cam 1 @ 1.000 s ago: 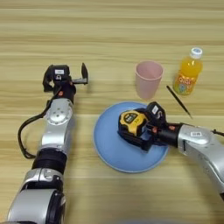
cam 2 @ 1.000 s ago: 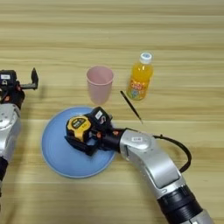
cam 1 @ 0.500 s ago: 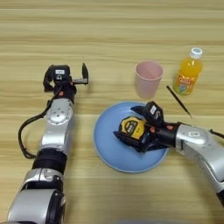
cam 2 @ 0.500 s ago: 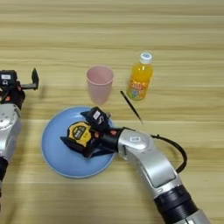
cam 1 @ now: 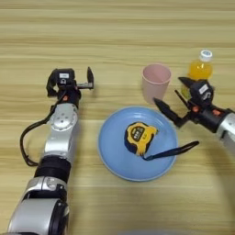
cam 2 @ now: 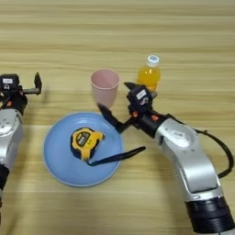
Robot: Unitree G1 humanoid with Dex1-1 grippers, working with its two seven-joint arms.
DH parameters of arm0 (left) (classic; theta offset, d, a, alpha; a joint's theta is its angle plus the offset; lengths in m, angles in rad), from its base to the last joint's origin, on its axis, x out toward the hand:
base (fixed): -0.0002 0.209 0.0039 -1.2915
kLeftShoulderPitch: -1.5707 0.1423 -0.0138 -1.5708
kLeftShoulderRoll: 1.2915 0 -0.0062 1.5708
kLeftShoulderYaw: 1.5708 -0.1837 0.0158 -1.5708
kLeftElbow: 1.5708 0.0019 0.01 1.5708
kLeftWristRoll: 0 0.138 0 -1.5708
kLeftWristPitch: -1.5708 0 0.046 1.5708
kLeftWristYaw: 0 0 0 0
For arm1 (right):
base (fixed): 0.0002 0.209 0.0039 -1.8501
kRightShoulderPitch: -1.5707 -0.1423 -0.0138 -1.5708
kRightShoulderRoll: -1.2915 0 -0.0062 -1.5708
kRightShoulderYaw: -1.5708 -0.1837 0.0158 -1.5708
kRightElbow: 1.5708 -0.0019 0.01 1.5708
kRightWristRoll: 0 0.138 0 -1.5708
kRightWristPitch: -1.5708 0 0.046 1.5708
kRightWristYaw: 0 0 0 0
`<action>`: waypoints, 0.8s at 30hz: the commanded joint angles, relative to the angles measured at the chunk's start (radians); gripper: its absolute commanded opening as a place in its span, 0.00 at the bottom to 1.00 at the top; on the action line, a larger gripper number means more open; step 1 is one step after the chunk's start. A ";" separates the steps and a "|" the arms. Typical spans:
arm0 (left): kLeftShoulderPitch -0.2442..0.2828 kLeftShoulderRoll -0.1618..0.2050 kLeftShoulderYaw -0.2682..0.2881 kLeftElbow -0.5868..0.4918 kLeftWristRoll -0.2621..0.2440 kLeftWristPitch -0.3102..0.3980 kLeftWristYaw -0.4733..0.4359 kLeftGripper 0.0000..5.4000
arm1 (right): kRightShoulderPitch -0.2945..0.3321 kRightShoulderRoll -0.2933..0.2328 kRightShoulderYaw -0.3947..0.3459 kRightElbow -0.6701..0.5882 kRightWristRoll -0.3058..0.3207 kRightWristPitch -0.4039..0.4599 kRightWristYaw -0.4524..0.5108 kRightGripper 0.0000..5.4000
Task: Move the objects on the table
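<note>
The yellow-and-black tape measure [cam 1: 140, 137] lies on a blue plate [cam 1: 110, 151], and its black strap [cam 1: 172, 151] trails over the plate's right rim. Right of the plate, my right gripper [cam 1: 172, 98] is open and holds nothing. Its lower finger hangs over the plate's upper right rim and its upper finger is just in front of the orange-juice bottle [cam 1: 200, 69]. That bottle stands upright at the right, white cap on top. My left gripper [cam 1: 73, 82] is parked open at the left on the wooden table [cam 1: 114, 32], away from everything.
A pink cup [cam 1: 156, 81] stands upright between the plate and the bottle, close to my right gripper's fingers. A black cable [cam 1: 25, 142] loops beside my left arm.
My right gripper has let go of the tape measure and drawn back up and to the right, open. The tape measure now rests on the plate. The left arm has not moved.
</note>
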 commanded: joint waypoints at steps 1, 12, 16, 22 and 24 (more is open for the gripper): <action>0.003 -0.008 -0.007 -0.015 0.016 0.014 0.007 1.00 | 0.003 -0.026 -0.060 0.025 -0.003 0.043 -0.036 1.00; 0.005 -0.011 -0.009 -0.021 0.019 0.017 0.010 1.00 | -0.018 -0.035 -0.046 0.148 -0.041 0.091 -0.061 1.00; 0.005 -0.012 -0.009 -0.024 0.019 0.018 0.011 1.00 | -0.029 -0.032 -0.040 0.187 -0.058 0.103 -0.071 1.00; 0.006 -0.012 -0.009 -0.026 0.019 0.019 0.010 1.00 | -0.052 -0.023 -0.031 0.251 -0.085 0.093 -0.083 1.00; 0.006 -0.012 -0.009 -0.026 0.019 0.019 0.010 1.00 | -0.061 -0.016 -0.030 0.277 -0.084 0.098 -0.084 1.00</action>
